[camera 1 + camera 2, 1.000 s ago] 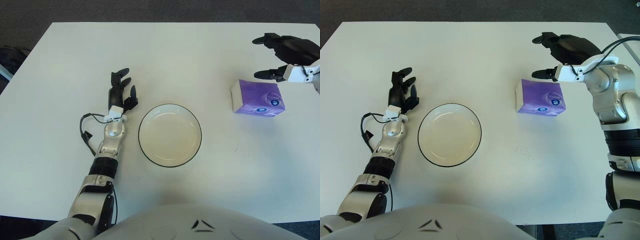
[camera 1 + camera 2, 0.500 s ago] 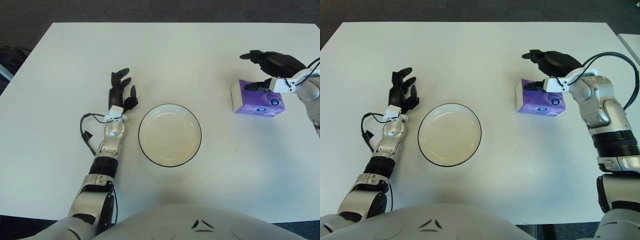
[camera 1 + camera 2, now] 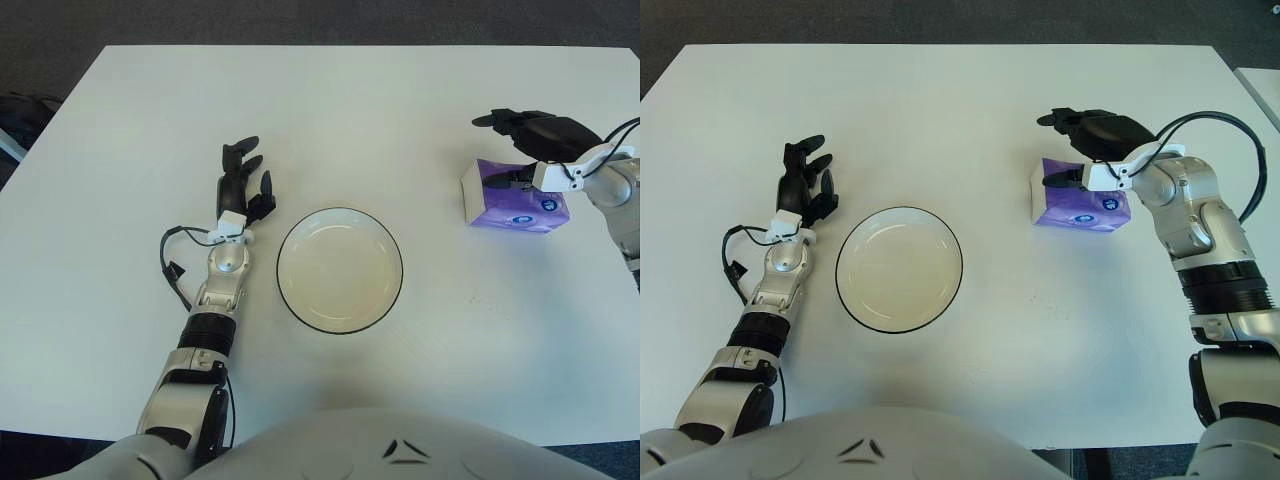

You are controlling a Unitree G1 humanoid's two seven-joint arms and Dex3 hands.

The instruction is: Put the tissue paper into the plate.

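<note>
A purple tissue pack [image 3: 1082, 200] lies on the white table, right of the plate and apart from it. The round white plate [image 3: 340, 272] with a dark rim sits near the middle and holds nothing. My right hand [image 3: 1062, 150] hovers over the pack's far right corner, open. Its long fingers [image 3: 1068, 119] reach beyond the pack's far edge, and the thumb [image 3: 1057, 181] sits at the pack's top face. I cannot tell whether the thumb touches it. My left hand [image 3: 243, 186] shows just left of the plate, fingers extended and holding nothing.
The white table [image 3: 330, 110] fills the view, with dark floor past its far edge. A black cable [image 3: 172, 258] loops beside my left wrist. A cable [image 3: 1230, 140] also arcs over my right forearm.
My right hand has moved left and down from beyond the pack's right side to over its far right corner, with the thumb now at the pack's top. The left hand, plate and pack have stayed put.
</note>
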